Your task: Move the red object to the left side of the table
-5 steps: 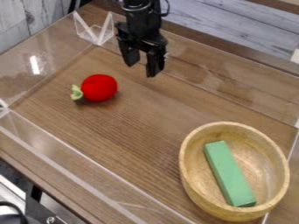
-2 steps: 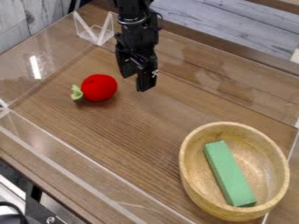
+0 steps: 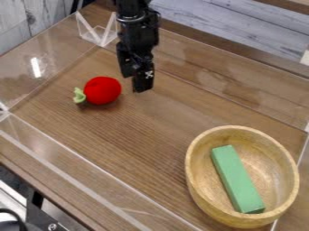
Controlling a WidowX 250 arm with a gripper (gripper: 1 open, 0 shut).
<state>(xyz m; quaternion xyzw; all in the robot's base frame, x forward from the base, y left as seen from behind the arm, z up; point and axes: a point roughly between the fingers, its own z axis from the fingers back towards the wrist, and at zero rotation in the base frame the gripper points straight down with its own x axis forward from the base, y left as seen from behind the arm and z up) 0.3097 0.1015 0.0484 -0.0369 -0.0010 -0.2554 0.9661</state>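
The red object (image 3: 101,88), a small red toy fruit with a green leafy stem on its left, lies on the brown wood-grain table (image 3: 145,135) at the left of centre. My black gripper (image 3: 133,77) hangs just right of it and slightly behind, fingers pointing down, open with nothing between them. A narrow gap separates the nearest finger from the fruit.
A round light-wood bowl (image 3: 205,185) stands at the front right with a green rectangular block (image 3: 237,178) inside. Low clear acrylic walls (image 3: 49,153) edge the table on all sides. A clear bracket (image 3: 94,34) sits at the back left corner.
The gripper has moved left and toward the red fruit, staying open. The fruit, bowl and block have not moved.
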